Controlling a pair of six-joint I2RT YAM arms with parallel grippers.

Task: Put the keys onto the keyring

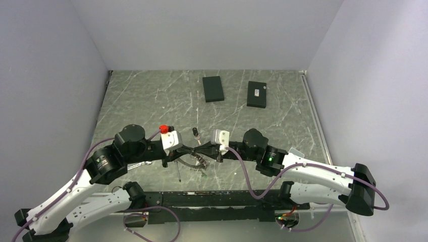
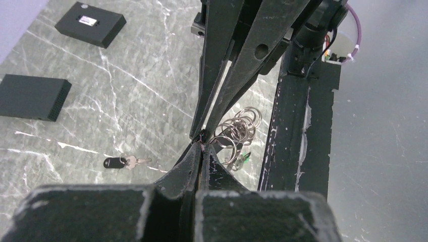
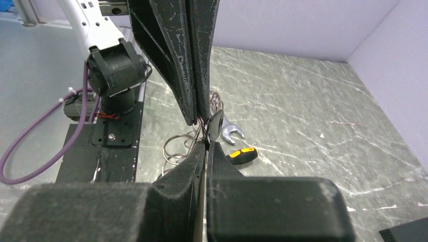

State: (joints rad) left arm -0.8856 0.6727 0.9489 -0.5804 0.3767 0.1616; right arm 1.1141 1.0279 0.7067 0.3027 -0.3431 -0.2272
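Near the front edge of a grey marble-patterned table (image 1: 151,101), two robot arms meet tip to tip. The left hand (image 2: 202,147) is squeezed together and appears clamped on a strand of the keyring (image 2: 241,126), a bunch of thin silver loops with a small green tag that hangs just beside its tips. The right hand (image 3: 207,144) is also pressed together and seems to pinch the blade of a key (image 3: 216,125), whose head sticks out just past its tips, touching or almost touching the loops. It is hard to tell exactly where the metal sits between the fingers. These parts are probably light, stiff and slippery, and the loops likely swing and twist freely. The ring is best held on the wire beside its split, and the key by its flat head. A little further out, a second key (image 2: 121,162) lies loose on the table, apart from both hands. Two black boxes (image 1: 213,88) sit well beyond, towards the back wall.
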